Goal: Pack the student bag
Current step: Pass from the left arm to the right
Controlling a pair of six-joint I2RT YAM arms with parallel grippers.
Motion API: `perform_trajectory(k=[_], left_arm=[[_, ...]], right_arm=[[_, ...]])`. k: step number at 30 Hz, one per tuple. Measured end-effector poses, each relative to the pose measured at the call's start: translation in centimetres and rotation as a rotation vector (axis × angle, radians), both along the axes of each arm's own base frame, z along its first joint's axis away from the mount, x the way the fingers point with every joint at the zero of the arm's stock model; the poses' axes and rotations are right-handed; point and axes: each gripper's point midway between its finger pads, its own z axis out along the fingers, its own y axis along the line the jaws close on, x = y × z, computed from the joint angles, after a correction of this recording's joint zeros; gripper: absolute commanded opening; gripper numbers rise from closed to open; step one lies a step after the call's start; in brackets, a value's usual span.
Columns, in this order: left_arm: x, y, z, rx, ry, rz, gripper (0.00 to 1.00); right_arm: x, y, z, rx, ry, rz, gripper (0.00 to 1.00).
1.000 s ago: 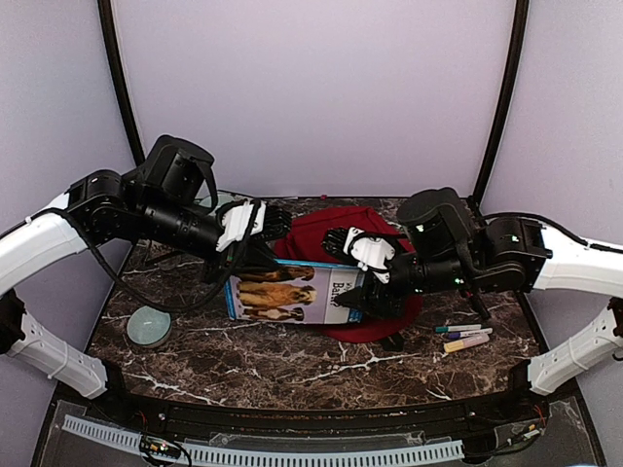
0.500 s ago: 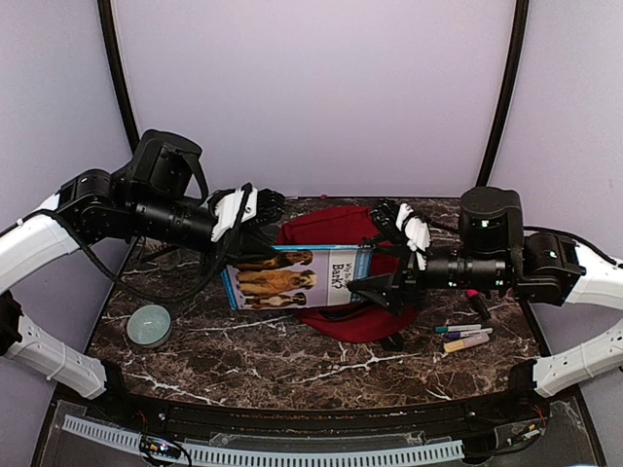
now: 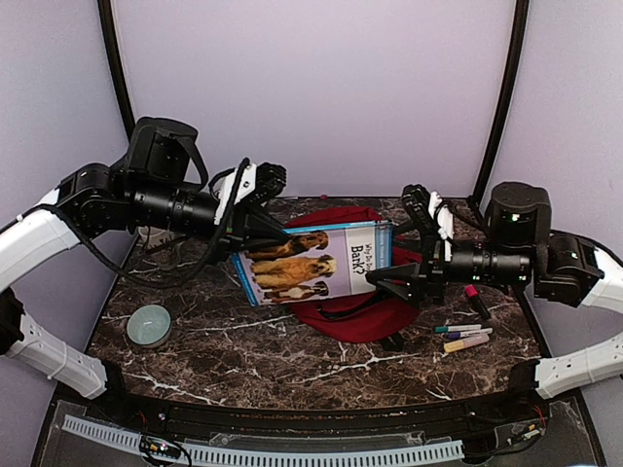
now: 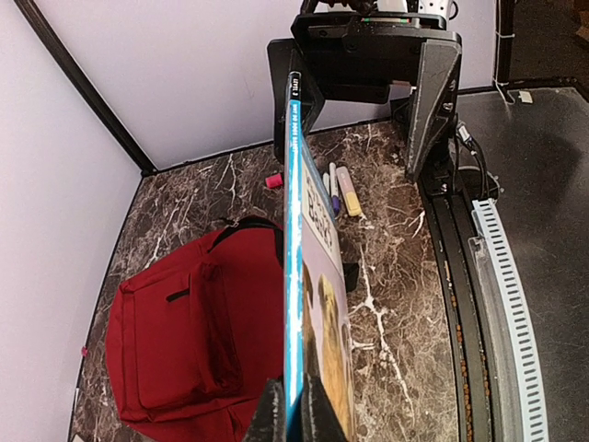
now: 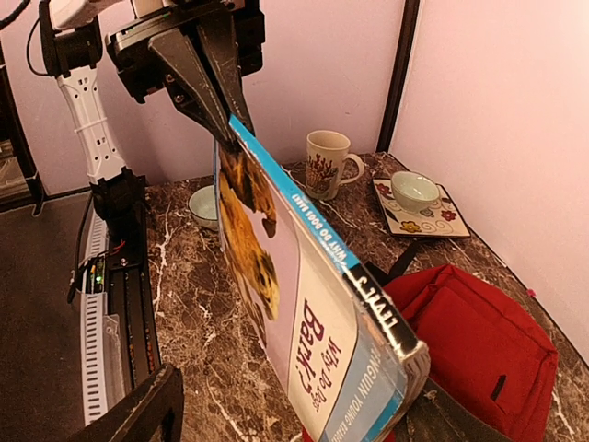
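Note:
The student bag [image 3: 362, 317] is a red backpack lying flat on the marble table, also seen in the left wrist view [image 4: 189, 331] and the right wrist view [image 5: 483, 350]. Above it hangs a thin dog picture book [image 3: 311, 265], tilted on edge. My left gripper [image 3: 245, 251] is shut on the book's left end; its fingertips [image 4: 294, 412] pinch the blue spine edge [image 4: 293, 230]. My right gripper [image 3: 401, 243] stands open at the book's right end [image 5: 386, 341], which lies between the wide-apart fingers, close against the right one [image 5: 433, 401].
Several markers [image 3: 464, 337] lie to the right of the bag. A teal round dish [image 3: 149, 324] sits front left. At the back left stand a mug [image 5: 327, 161] and a bowl on a patterned tile [image 5: 414, 191].
The right gripper has opened and drawn back to the right. The left gripper has lifted the book a little higher, and it still hangs tilted over the bag.

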Motion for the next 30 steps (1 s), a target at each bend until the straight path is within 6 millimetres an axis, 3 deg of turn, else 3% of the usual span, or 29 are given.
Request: perform_trajectory(k=[7, 13, 16, 18, 24, 26, 28, 30], left_arm=[[-0.4, -1.1, 0.3, -0.032, 0.039, -0.038, 0.00], [-0.7, -1.9, 1.8, -0.073, 0.048, -0.073, 0.00], [-0.8, -2.2, 1.9, -0.084, 0.060, -0.084, 0.00], [-0.9, -2.3, 1.8, -0.083, 0.067, -0.091, 0.00], [-0.7, -3.2, 1.8, -0.092, 0.072, -0.107, 0.00], [-0.6, -3.6, 1.6, -0.094, 0.077, -0.109, 0.19], [-0.2, -4.0, 1.5, -0.100, 0.087, -0.096, 0.51], [0.5, -4.5, 1.5, -0.111, 0.094, -0.067, 0.75]], right_arm=[[-0.2, -1.7, 0.2, 0.031, -0.017, -0.033, 0.59], [-0.2, -1.8, 0.2, 0.032, -0.025, -0.034, 0.43], [-0.1, -1.8, -0.1, 0.033, -0.015, -0.033, 0.21], [-0.1, -1.9, -0.3, 0.029, -0.014, -0.034, 0.01], [-0.2, -2.9, -0.4, 0.038, -0.018, -0.052, 0.00], [-0.1, -3.4, -0.4, 0.039, -0.016, -0.069, 0.00], [0.1, -3.8, -0.6, 0.035, -0.011, -0.092, 0.00], [0.5, -4.3, -0.7, 0.028, -0.008, -0.130, 0.00]])
